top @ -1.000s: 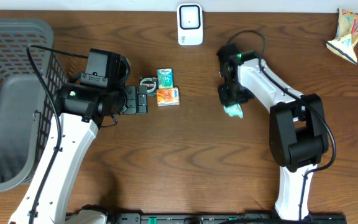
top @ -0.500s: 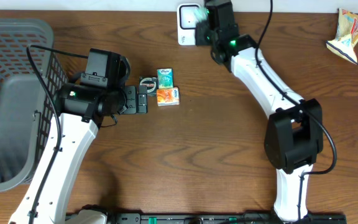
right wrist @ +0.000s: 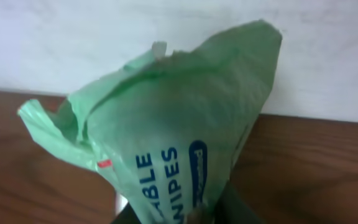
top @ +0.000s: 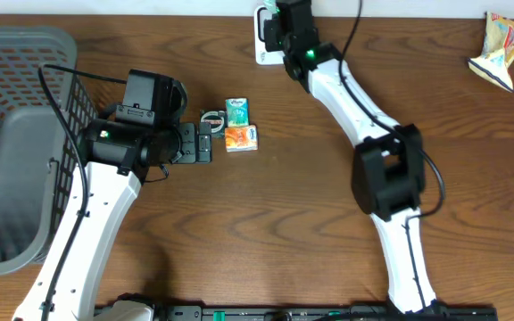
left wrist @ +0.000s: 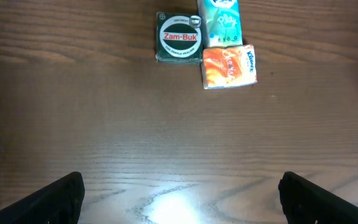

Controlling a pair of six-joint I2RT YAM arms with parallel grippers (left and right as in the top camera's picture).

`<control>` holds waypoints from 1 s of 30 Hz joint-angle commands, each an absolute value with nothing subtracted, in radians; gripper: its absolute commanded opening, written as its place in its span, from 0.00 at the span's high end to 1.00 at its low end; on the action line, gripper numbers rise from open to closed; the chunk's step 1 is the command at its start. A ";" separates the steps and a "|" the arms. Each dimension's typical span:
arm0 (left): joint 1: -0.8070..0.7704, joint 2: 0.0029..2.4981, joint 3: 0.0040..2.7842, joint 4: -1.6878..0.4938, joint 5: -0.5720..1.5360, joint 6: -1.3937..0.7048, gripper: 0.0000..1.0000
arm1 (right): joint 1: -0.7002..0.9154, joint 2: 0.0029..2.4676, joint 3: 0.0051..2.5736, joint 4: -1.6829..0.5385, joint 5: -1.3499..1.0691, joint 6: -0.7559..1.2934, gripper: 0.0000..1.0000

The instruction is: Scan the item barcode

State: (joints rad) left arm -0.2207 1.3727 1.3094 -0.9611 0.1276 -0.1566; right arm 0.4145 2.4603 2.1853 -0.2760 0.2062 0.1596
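Waiting basket [top: 7, 53]: grey, far left of the scanner [top: 263, 45], and no part of this step.
Left gripper [top: 207, 143]: left of the scanner and nearer the robot, jaws wide apart over the bare bench [top: 284, 223], holding nothing.
Small goods: a Zam-Buk tin [left wrist: 179, 38], teal pack [left wrist: 219, 22] and orange tissue pack [left wrist: 229, 65] lie touching in a cluster just left of the scanner and in front of it. A low swing of the right arm could scatter them.
Scanner: white, at the bench's back edge, partly hidden under the right gripper [top: 284, 20] in the overhead view. A nudge from that gripper might shove or tip it.
Right gripper: directly at the scanner, jaws clamped on the wipes pack [right wrist: 166, 143].
Wipes pack: the task's item, green, held off the bench at the scanner. Its film is crumpled and no barcode shows. If the code faces away or sits in a crease, the read probably fails. The soft film could also slip from the pinch.
Snack bag [top: 500, 49]: far right of the scanner, well apart, so no hazard.
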 commanded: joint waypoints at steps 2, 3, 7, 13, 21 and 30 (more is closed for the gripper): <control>-0.220 1.366 1.320 -0.962 0.122 -0.150 0.02 | 0.424 2.584 2.434 -0.365 0.360 -0.062 0.92; -0.220 1.366 1.320 -0.962 0.122 -0.150 0.02 | 0.427 2.591 2.453 -0.370 0.371 -0.086 0.93; -0.220 1.366 1.320 -0.962 0.122 -0.150 0.03 | 0.443 2.593 2.458 -0.368 0.372 -0.235 0.94; -0.220 1.366 1.320 -0.962 0.122 -0.150 0.02 | 0.471 2.606 2.457 -0.382 0.401 -0.384 0.91; -0.220 1.366 1.320 -0.962 0.122 -0.150 0.02 | 0.472 2.606 2.457 -0.418 0.402 -0.371 0.92; -0.220 1.366 1.320 -0.962 0.122 -0.150 0.02 | 0.398 2.547 2.457 -0.470 0.565 -0.351 0.93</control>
State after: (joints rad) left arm -0.2207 1.3727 1.3094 -0.9615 0.1276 -0.1566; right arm 0.4583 2.5984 2.4340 -0.4389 0.4568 -0.3557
